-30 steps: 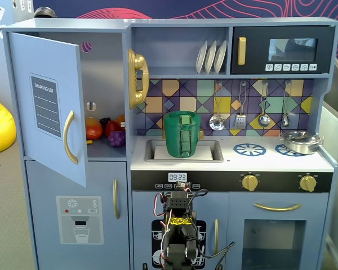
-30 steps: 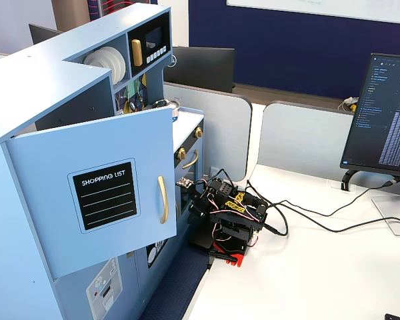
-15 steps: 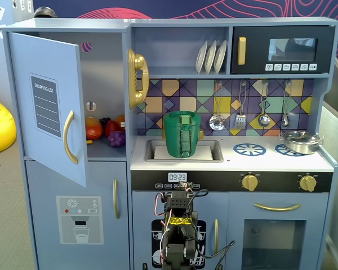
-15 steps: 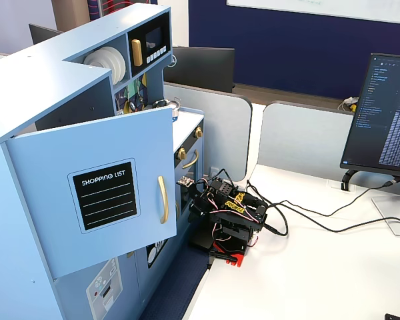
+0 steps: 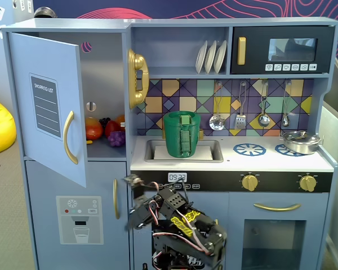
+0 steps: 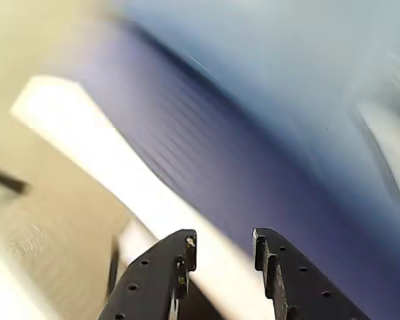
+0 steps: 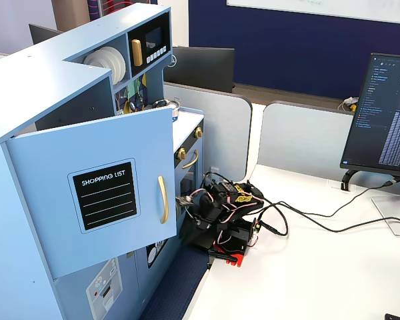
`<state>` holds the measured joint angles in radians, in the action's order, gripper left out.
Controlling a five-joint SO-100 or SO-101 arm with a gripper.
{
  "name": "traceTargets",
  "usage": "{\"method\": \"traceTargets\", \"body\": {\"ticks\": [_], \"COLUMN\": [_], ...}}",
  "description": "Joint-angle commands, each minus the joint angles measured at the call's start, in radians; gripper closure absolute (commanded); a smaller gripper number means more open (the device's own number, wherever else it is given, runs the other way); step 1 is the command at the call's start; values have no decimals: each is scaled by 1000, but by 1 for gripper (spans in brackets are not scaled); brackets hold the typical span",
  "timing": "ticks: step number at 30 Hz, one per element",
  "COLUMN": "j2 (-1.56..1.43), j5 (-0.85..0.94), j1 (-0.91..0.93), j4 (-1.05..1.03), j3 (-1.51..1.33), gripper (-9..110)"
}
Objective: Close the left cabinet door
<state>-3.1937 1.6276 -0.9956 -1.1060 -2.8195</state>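
Note:
The left cabinet door is light blue with a black "SHOPPING LIST" panel and a curved gold handle. It stands swung wide open; in the other fixed view it juts out toward the desk. My arm is folded low in front of the kitchen. My gripper points down and to the left, below and right of the door's free edge, not touching it. It also shows near the door's handle edge. In the blurred wrist view my gripper is open and empty.
Toy fruit sits inside the open cabinet. Below is a blue door with a dispenser graphic. A green pot stands in the sink; a gold phone hangs beside it. A monitor and cables are on the desk.

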Motion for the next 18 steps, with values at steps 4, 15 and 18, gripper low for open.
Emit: {"method": "traceTargets", "body": {"ticks": [4, 15, 18], "j2": [26, 442, 604], "j5": [166, 255, 293], "j1": [-387, -574, -589], "j4": [285, 782, 841], "j3": [124, 376, 502], "gripper": [102, 102, 102]}}
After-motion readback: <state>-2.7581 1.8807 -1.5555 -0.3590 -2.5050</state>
